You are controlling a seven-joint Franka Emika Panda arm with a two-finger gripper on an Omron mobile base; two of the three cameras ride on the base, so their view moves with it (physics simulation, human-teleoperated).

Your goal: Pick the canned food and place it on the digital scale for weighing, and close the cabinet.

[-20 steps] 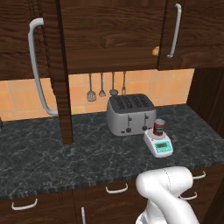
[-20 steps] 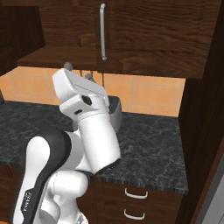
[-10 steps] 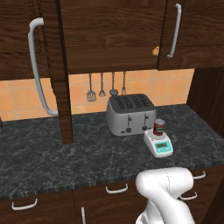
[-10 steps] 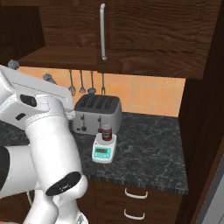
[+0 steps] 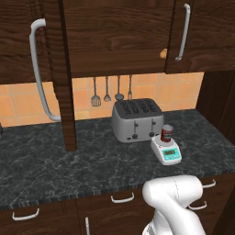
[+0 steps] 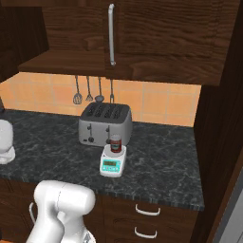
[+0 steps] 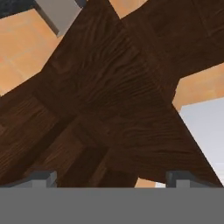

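The red canned food (image 5: 167, 133) (image 6: 116, 142) stands upright on the white digital scale (image 5: 168, 153) (image 6: 112, 165), right of the toaster's front. One door (image 5: 65, 92) of the dark wood cabinet (image 6: 156, 38) stands open at the left, swung out over the counter, its curved silver handle (image 5: 39, 69) facing left. In the hand view my gripper (image 7: 110, 179) is open, its two fingertips (image 7: 43, 177) wide apart with nothing between them, looking closely at dark wood cabinet panels (image 7: 113, 96). My arm's white base link (image 5: 174, 197) (image 6: 61, 204) rises at the counter's front.
A grey four-slot toaster (image 5: 137, 120) (image 6: 105, 123) sits behind the scale. Utensils (image 5: 107, 89) hang on the orange tile wall. A small tan lump (image 5: 163, 53) shows at the right cabinet door's lower edge. Drawers (image 6: 147, 218) run under the dark marble counter (image 5: 55, 160).
My arm has swung left and out of the middle of the right base view, uncovering the toaster, can and scale. The can, the scale and the cabinet door have not moved.
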